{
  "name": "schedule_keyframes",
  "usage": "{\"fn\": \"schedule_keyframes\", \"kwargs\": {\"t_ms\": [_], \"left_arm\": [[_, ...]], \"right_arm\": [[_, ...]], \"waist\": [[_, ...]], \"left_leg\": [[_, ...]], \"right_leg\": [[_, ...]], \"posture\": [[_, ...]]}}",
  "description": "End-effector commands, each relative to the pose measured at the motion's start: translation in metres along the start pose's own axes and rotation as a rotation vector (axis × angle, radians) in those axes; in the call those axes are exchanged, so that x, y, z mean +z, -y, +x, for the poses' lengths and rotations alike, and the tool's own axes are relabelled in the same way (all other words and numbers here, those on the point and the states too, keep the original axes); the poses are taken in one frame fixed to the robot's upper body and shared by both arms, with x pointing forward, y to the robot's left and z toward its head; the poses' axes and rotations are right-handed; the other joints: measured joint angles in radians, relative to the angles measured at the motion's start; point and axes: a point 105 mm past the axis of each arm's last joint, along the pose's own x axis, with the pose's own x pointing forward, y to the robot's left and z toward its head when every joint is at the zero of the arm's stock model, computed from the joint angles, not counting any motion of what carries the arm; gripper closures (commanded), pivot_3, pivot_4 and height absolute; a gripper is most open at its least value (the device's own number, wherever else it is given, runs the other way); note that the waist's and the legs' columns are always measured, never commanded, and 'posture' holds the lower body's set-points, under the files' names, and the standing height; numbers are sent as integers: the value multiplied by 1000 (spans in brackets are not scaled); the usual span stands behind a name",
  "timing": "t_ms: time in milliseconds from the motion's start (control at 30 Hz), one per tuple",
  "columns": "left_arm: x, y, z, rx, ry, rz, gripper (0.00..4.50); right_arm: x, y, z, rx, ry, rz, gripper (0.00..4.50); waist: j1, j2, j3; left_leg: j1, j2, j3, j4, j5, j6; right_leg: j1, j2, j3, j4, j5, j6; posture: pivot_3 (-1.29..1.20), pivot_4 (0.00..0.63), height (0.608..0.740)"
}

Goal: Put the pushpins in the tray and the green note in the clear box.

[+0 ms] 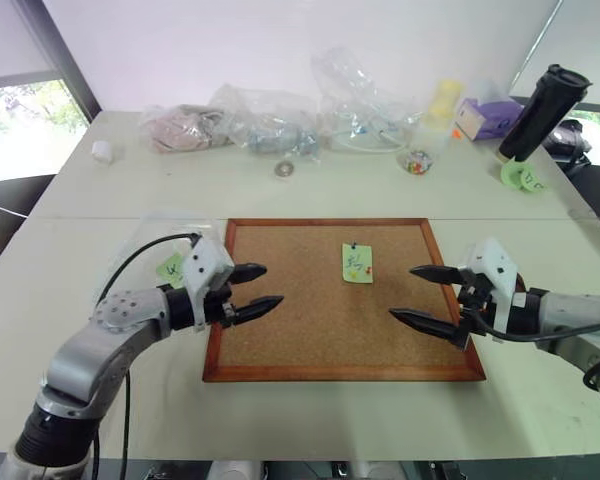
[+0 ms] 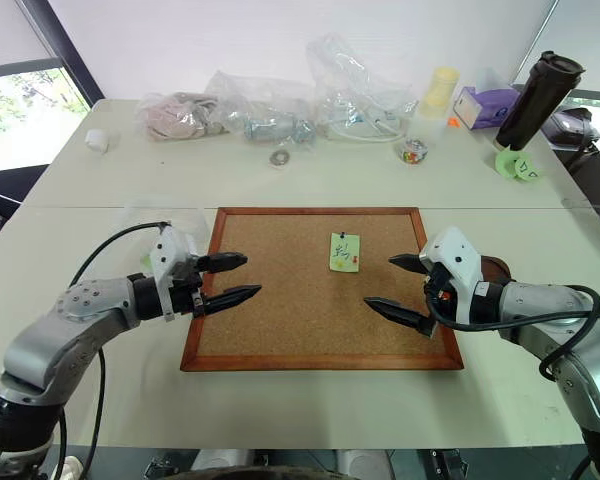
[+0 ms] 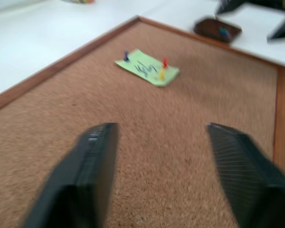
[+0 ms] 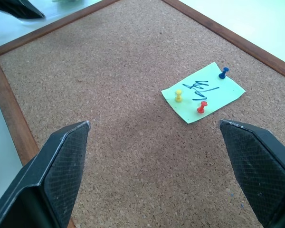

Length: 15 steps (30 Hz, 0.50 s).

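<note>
Green note (image 4: pixel 203 92) pinned near the middle of cork board (image 1: pixel 310 320), held by blue, red and yellow pushpins (image 4: pixel 202 107). Left gripper (image 1: pixel 255 289) over the board's left edge, fingers apart, holding nothing. Right gripper (image 1: pixel 427 297) over the board's right side, fingers spread wide, holding nothing. Small dark tray (image 3: pixel 217 30) just beyond the board's right edge.

Around the green note (image 4: pixel 203 92) the cork board (image 1: pixel 310 320) lies bare on every side, open to an approach from either long edge. Three pushpins (image 4: pixel 202 107) stand up from the note itself. Far behind the board, plastic bags (image 1: pixel 280 120) and a dark bottle (image 1: pixel 542 112) crowd the surface (image 1: pixel 100 200).
</note>
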Motion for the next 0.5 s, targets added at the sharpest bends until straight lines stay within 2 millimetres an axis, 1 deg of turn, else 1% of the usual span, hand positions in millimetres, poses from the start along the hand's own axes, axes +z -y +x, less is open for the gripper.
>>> {"fn": "schedule_keyframes", "kwargs": {"t_ms": [33,67,100,133,300,433,500], "left_arm": [[1,4,14,-56,19,73,3259],[2,3,18,-61,26,74,3668],[1,2,22,-66,31,76,4291],[0,2,26,-75,32,78,4468],[-10,4,39,-100,18,93,4468],[-17,3,40,-87,-5,91,4468],[-23,1,38,-76,-34,100,4468]], "right_arm": [[8,-2,1,1,31,-34,0],[8,-2,1,1,32,-35,0],[8,-2,2,1,32,-36,0],[8,-2,2,1,32,-36,0],[8,-4,5,8,34,-39,0],[6,-4,11,8,33,-38,0],[6,1,15,-13,34,-41,0]], "waist": [[0,0,0],[0,0,0],[0,0,0],[1,0,0],[-1,0,0],[-2,0,0],[-2,0,0]], "left_leg": [[0,0,0,0,0,0],[0,0,0,0,0,0],[0,0,0,0,0,0],[0,0,0,0,0,0],[0,0,0,0,0,0],[0,0,0,0,0,0],[0,0,0,0,0,0]], "right_leg": [[0,0,0,0,0,0],[0,0,0,0,0,0],[0,0,0,0,0,0],[0,0,0,0,0,0],[0,0,0,0,0,0],[-1,0,0,1,0,0],[-1,0,0,1,0,0]], "posture": [[0,150,740],[0,150,740],[0,150,740],[0,150,740],[0,150,740],[0,150,740],[0,150,740]]}}
